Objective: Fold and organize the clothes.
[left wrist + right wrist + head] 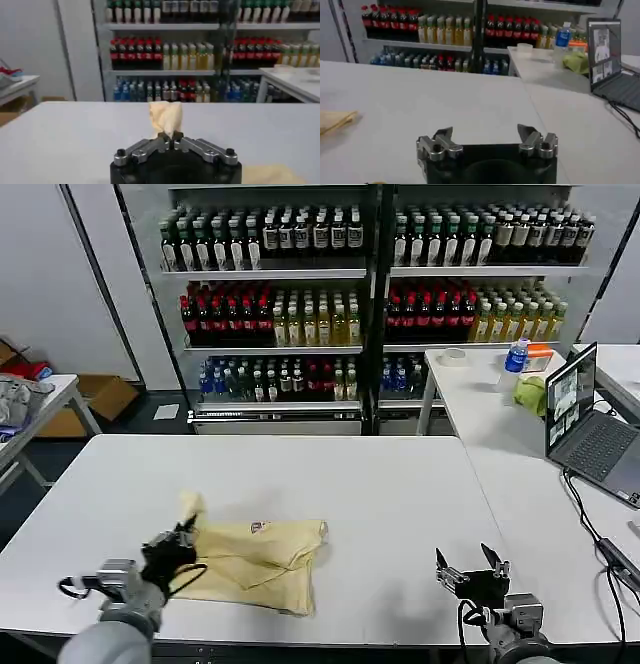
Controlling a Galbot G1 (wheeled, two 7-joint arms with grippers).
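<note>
T-shirt (262, 556) sleeve pinched in left pincer (170, 136)

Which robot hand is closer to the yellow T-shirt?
Left. The left gripper pinches the T-shirt; the right gripper sits open, far off.

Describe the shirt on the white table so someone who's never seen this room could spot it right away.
Start at the big white table in front of the drink shelves and look toward its near left part. There lies a pale cream-yellow, thin fabric T-shirt, partly folded, one corner pinched up by the left pincer. Unlike the bright yellow-green cloth on the side table, it is paler and has a small label.
</note>
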